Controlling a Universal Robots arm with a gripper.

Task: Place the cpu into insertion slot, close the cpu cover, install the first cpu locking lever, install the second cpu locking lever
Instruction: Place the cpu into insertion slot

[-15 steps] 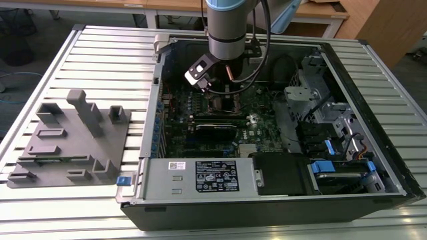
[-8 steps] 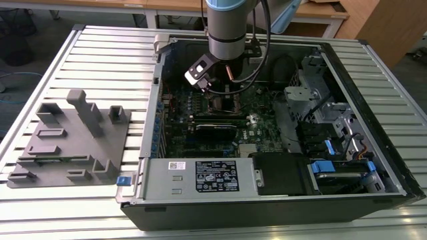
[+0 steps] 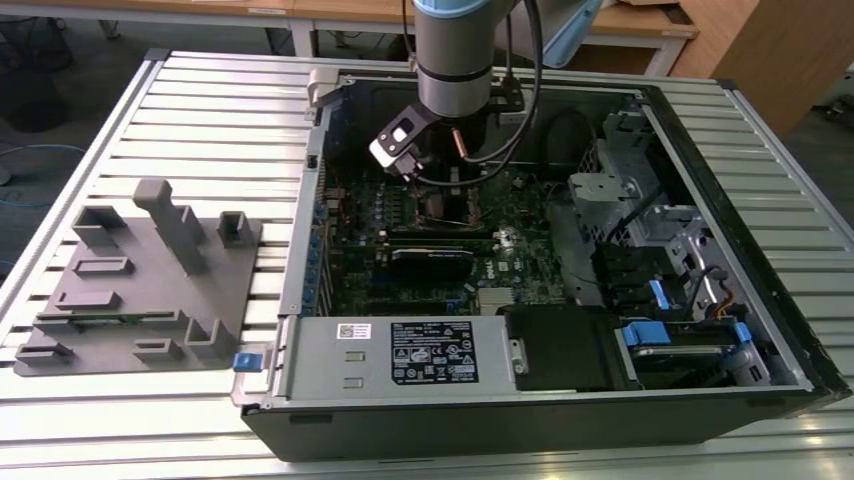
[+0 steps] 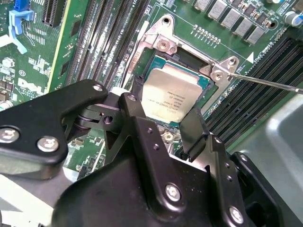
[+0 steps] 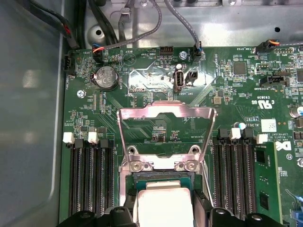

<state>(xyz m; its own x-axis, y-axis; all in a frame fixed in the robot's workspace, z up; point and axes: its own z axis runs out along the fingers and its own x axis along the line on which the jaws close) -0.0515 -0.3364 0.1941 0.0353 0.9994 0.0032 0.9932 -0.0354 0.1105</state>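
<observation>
The end effector (image 4: 164, 104) is gripping the cpu (image 4: 173, 90), seemingly light, stiff and fragile, by opposite edges at the insertion slot (image 4: 187, 60)

Silver-grey cpu (image 4: 170, 97) flat in insertion slot (image 4: 204, 81); cpu cover (image 5: 165, 112), windowed metal frame, swung open, raised.

The black end effector (image 4: 165, 105) covered one edge of the dull silver-grey square cpu (image 4: 171, 90); in the first wrist view the picture's edge cut that chip off.
</observation>
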